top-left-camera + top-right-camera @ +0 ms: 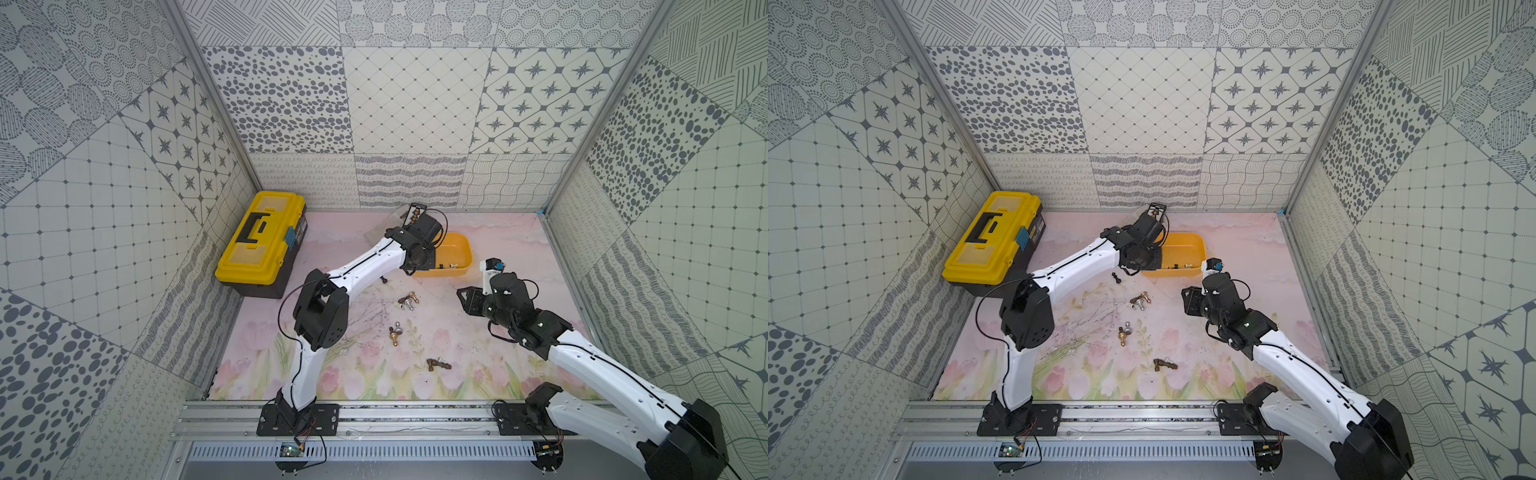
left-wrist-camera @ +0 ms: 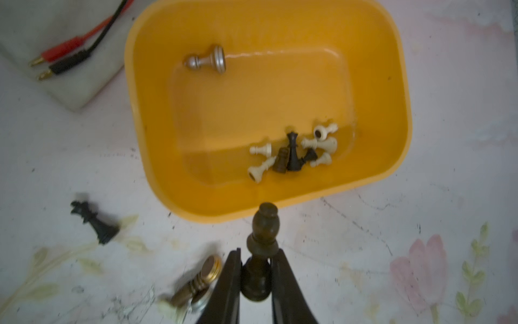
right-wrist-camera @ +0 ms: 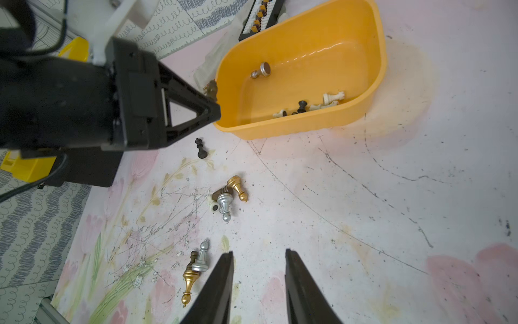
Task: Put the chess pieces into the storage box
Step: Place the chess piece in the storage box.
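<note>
Left gripper (image 2: 253,259) is clamped on a dark brown piece (image 2: 263,232), whose head is right at the storage box (image 2: 145,112) rim. Right gripper (image 3: 259,255) has its jaws apart with nothing between them, above the mat (image 3: 364,224). The box holds a cluster of black and white pieces (image 2: 291,153) plus a silver pawn (image 2: 208,60); one black piece (image 3: 200,148) and gold and silver ones (image 3: 228,196) lie loose on the mat.

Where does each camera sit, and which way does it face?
Top views: high behind the arms, looking down on the whole table; left arm and right arm show.
Left wrist: on the left arm, past the left gripper, shut on a dark chess piece, to the storage box.
Right wrist: on the right arm, past the open right gripper toward loose pieces and the box.
Shared: both wrist views show the box's silver piece.
</note>
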